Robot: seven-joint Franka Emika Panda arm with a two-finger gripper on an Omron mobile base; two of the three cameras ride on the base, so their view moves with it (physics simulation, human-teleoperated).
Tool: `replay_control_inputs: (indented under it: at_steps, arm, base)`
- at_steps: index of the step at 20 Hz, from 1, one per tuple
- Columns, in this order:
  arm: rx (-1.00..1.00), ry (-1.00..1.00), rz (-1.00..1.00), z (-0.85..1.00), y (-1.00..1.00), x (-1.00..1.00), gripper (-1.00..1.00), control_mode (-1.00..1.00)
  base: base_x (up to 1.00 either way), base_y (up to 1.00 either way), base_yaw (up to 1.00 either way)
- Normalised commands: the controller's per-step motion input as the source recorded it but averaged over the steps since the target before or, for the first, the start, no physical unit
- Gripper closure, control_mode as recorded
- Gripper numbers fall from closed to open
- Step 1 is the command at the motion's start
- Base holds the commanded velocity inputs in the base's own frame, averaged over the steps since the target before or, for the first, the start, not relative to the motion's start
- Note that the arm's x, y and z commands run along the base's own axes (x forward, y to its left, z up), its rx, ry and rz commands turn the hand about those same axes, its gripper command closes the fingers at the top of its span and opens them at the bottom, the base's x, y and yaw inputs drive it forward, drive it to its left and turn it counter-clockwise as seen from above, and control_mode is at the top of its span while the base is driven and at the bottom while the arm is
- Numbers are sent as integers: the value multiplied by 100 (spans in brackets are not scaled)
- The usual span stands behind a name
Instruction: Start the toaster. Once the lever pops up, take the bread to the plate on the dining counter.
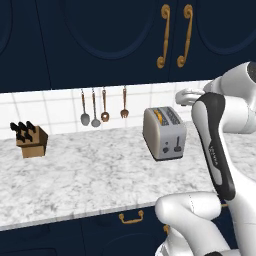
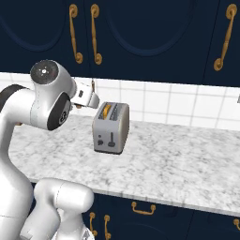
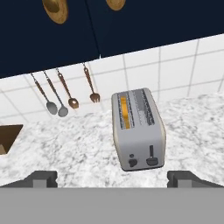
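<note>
On the marbled worktop (image 1: 90, 175) near its back edge, the toaster's (image 3: 138, 129) small lever (image 3: 152, 156) could slip past the gripper's (image 3: 112, 178) wide-apart fingers.

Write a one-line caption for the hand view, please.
Open gripper hovers before the toaster, bread in its left slot.

The toaster (image 1: 164, 133) (image 2: 111, 127) (image 3: 138, 129) is a small silver-grey box with rounded edges, standing upright on the marbled wall counter, near the tiled backsplash, its darker end panel facing the near edge. On that panel the dark lever (image 1: 178, 146) (image 2: 111, 139) (image 3: 152, 156) sits low in its vertical slot, right of a round knob. The bread (image 1: 158, 116) (image 2: 107, 111) (image 3: 125, 112) shows as a golden-orange strip inside the left slot, barely above the top.
</note>
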Motion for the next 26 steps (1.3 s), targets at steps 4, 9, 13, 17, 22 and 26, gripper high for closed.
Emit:
replay_control_inputs:
  at_steps: [4, 9, 13, 17, 22, 26]
  arm:
    - [0, 0, 0, 0, 0, 0, -100, -100]
    - [0, 0, 0, 0, 0, 0, -100, -100]
    - [0, 0, 0, 0, 0, 0, -100, -100]
    - [0, 0, 0, 0, 0, 0, -100, -100]
    - [0, 0, 0, 0, 0, 0, -100, -100]
    - [0, 0, 0, 0, 0, 0, -100, -100]
  base:
    - [0, 0, 0]
    - [0, 0, 0]
    - [0, 0, 0]
    - [0, 0, 0]
    - [0, 0, 0]
    - [0, 0, 0]
